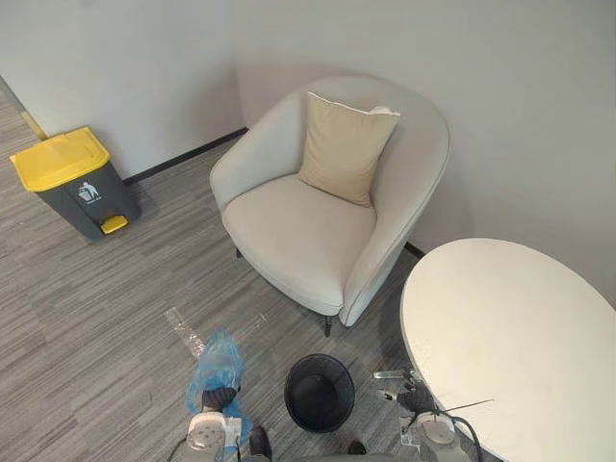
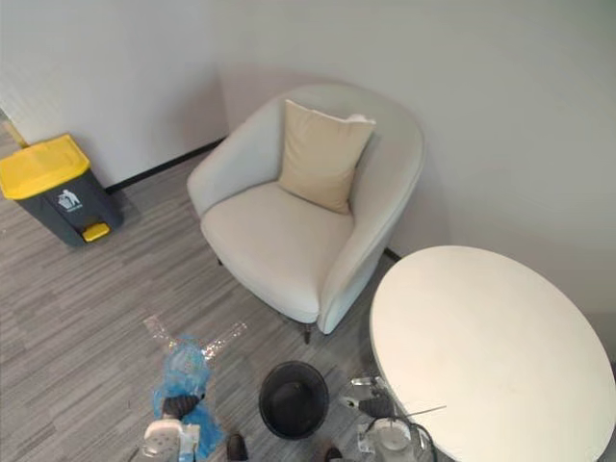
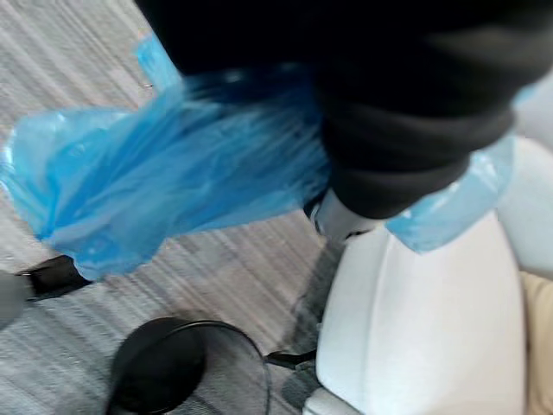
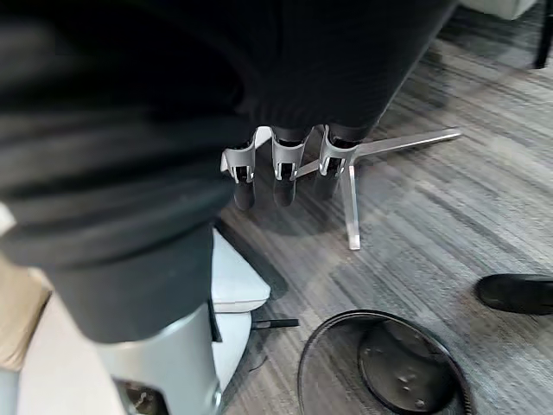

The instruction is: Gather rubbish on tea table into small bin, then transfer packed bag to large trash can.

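Observation:
My left hand (image 1: 219, 397) is low at the left, shut on a crumpled blue plastic bag (image 1: 217, 366) that bulges above the grey floor. Up close the bag (image 3: 164, 181) wraps round the hand's dark cover (image 3: 406, 130) and hides most of the fingers. The small black bin (image 1: 320, 390) stands on the floor just right of the bag, seen again as the same bin (image 4: 380, 363) below my right hand. My right hand (image 1: 416, 399) hangs by the round white tea table (image 1: 510, 327), its fingers (image 4: 283, 173) relaxed and holding nothing. The large grey trash can with a yellow lid (image 1: 72, 173) stands far left by the wall.
A cream armchair (image 1: 318, 221) with a beige cushion (image 1: 342, 144) stands against the wall beyond the bin. Clear plastic scraps (image 1: 183, 332) lie on the floor ahead of the bag. The table's metal foot (image 4: 380, 147) spreads under my right hand.

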Robot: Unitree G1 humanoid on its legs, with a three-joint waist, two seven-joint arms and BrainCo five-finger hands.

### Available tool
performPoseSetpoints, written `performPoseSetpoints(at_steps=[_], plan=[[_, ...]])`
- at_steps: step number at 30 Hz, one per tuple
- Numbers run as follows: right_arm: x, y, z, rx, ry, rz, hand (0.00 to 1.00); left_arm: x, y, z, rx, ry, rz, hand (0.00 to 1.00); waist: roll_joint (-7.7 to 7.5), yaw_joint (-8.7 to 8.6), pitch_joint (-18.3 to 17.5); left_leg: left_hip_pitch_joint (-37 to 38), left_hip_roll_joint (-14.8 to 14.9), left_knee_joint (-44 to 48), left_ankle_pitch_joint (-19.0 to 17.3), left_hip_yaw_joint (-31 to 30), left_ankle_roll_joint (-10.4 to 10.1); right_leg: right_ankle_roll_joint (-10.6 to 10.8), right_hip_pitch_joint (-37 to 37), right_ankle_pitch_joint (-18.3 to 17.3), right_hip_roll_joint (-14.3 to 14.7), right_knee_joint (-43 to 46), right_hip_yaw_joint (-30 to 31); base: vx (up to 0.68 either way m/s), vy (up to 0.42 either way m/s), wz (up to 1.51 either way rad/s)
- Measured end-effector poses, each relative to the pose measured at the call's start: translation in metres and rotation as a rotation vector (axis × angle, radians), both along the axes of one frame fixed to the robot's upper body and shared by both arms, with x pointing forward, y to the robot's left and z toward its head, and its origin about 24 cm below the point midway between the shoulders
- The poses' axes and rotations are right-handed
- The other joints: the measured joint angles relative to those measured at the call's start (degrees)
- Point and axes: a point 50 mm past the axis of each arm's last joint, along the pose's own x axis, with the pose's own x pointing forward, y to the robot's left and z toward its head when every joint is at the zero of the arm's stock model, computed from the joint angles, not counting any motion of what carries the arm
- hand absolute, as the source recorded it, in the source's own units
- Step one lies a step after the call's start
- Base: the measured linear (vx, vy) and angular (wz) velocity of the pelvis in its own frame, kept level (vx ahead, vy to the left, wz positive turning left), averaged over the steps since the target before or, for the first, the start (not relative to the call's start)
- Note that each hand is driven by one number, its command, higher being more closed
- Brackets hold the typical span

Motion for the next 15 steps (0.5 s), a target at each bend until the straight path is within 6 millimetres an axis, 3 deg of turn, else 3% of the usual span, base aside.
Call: performPoseSetpoints(at_steps=[5, 9, 10, 11, 13, 14, 15], plan=[[0.009, 0.007, 0.004, 0.006, -0.026, -0.017, 0.00, 0.007, -0.008, 0.002, -0.020, -0.019, -0.002, 1.00, -0.83, 1.20, 2.2, 0.1, 0.0, 0.0, 0.2, 3.2, 0.7, 0.1, -3.3, 0.0, -0.3, 4.3, 2.7, -0.05, 0.037, -0.32], [0.023, 0.019, 0.016, 0.032, -0.100, -0.032, 0.00, 0.028, -0.015, 0.013, -0.035, -0.094, -0.015, 1.00, -1.94, 1.50, 3.8, -3.5, 2.0, 5.1, -2.4, 5.1, 2.1, 0.7, -9.5, 0.3, -1.2, 13.0, 0.5, -0.14, -0.009, -0.16], [0.023, 0.021, 0.017, 0.038, -0.108, -0.040, 0.00, 0.034, -0.017, 0.017, -0.038, -0.122, -0.017, 1.00, -1.56, 1.64, 4.5, -4.9, 3.0, 7.7, -2.8, 5.1, 3.1, -1.3, -13.0, -3.4, -2.6, 25.0, -2.7, -0.10, -0.082, 0.24], [0.021, 0.022, 0.016, 0.042, -0.102, -0.041, 0.00, 0.038, -0.018, 0.021, -0.037, -0.147, -0.022, 1.00, -2.23, 1.64, 4.6, -5.0, 3.2, 9.7, -3.5, 4.3, 3.1, -0.9, -13.8, -6.3, -4.0, 35.8, -3.4, -0.08, -0.106, 0.31], [0.019, 0.023, 0.015, 0.042, -0.099, -0.044, 0.00, 0.037, -0.015, 0.025, -0.030, -0.168, -0.017, 1.00, -3.34, 2.16, 3.9, -6.8, 3.2, 12.0, -4.3, 2.9, 2.5, -0.6, -13.0, -7.3, -5.0, 45.9, -2.0, -0.09, -0.181, 0.38], [0.019, 0.022, 0.015, 0.041, -0.099, -0.045, 0.00, 0.039, -0.014, 0.027, -0.030, -0.180, -0.012, 1.00, -3.87, 2.32, 3.6, -7.4, 3.0, 12.8, -4.2, 2.1, 2.5, -0.1, -12.1, -6.5, -5.2, 47.0, -1.1, -0.11, -0.246, 0.34], [0.022, 0.022, 0.017, 0.039, -0.105, -0.046, 0.00, 0.038, -0.013, 0.027, -0.034, -0.177, 0.004, 1.00, -4.19, 2.73, 3.5, -9.0, 3.1, 13.9, -3.4, 1.3, 1.4, 0.8, -13.1, -6.8, -3.5, 45.6, -0.7, -0.08, -0.170, 0.21]])
